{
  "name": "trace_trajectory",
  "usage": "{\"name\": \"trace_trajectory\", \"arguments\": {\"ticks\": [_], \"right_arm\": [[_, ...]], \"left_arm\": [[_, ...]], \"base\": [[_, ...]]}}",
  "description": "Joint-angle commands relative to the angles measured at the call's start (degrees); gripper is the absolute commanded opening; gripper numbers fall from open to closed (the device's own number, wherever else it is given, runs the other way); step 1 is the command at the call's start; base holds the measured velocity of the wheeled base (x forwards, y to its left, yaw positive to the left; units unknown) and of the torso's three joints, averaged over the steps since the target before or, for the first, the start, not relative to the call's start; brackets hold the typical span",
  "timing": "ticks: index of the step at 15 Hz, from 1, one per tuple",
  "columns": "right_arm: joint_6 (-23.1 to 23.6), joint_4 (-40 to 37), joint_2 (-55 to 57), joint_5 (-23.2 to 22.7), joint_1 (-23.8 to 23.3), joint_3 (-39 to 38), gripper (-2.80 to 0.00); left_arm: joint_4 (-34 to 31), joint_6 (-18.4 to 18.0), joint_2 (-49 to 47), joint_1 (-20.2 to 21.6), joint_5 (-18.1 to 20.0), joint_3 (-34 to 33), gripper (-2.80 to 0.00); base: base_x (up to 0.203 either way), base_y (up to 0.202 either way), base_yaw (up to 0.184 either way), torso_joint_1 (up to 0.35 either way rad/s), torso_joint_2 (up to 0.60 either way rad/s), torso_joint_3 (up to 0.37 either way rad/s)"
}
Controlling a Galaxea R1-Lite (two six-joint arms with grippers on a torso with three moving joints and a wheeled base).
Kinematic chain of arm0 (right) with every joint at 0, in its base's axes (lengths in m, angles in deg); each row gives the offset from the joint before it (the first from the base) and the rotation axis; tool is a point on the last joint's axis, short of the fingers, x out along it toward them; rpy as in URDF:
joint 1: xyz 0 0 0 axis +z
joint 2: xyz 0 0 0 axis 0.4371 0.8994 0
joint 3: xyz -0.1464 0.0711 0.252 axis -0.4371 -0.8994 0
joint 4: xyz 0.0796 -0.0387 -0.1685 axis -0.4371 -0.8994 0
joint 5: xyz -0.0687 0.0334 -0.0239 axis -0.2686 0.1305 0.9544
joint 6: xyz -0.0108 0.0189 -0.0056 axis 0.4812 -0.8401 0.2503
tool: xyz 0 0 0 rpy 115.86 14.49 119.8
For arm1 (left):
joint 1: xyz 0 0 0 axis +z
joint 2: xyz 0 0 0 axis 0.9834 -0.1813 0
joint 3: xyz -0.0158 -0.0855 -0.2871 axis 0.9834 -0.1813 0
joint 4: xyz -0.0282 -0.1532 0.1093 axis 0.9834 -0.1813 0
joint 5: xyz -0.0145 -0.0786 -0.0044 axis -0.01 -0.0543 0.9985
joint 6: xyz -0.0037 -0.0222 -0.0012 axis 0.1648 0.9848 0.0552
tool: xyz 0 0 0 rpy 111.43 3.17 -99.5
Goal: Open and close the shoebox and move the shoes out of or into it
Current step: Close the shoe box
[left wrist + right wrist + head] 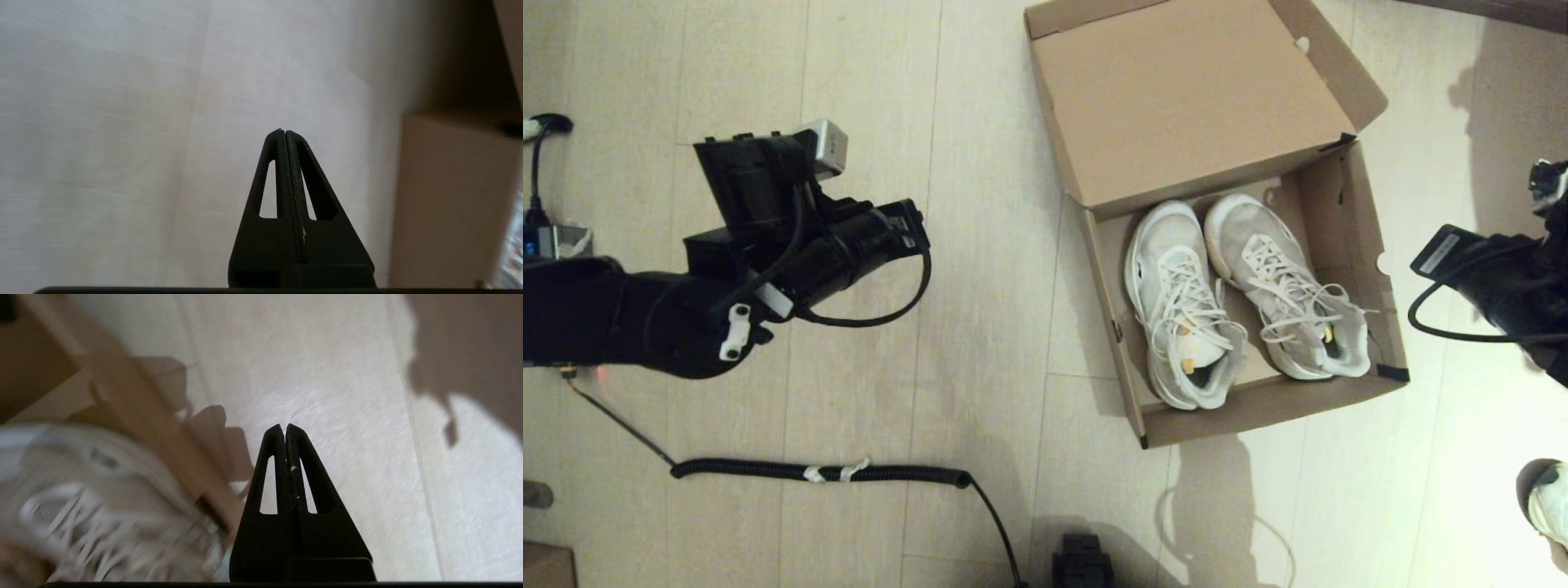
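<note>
The shoebox (1347, 392) is lying open on the floor, the 2 shoes (1245, 302) sitting side by side inside, toes toward the lid. The right gripper (284, 428), fingers pressed together and empty, is hovering just beside the box's right wall, nearer than the left gripper (284, 134), likewise closed. Only the head view is showing both shoes whole.

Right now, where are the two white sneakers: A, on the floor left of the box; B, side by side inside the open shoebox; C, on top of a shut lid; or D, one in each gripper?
B: the shoes lie side by side inside the shoebox, whose lid stands folded back.
</note>
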Motion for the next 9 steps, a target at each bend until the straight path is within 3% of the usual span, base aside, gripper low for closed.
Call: {"name": "trace_trajectory", "arguments": {"ticks": [1,6,9], "right_arm": [[0.2,0.2,2.9,0.0,-2.5,3.4,-2.80],[0.1,1.4,13.8,-3.3,-3.4,3.8,-2.80],[-1.6,10.6,20.3,-5.8,-0.7,4.2,-2.80]], "left_arm": [[0.2,0.5,-3.1,-2.1,-0.2,0.1,-2.80],[1.8,1.5,-6.9,-4.6,-0.4,0.6,-2.80],[4.5,1.4,-11.2,-4.6,-0.4,2.0,-2.80]], "base": [[0.000,0.000,0.000,0.000,0.00,0.000],[0.000,0.000,0.000,0.000,0.00,0.000],[0.000,0.000,0.000,0.000,0.00,0.000]]}}
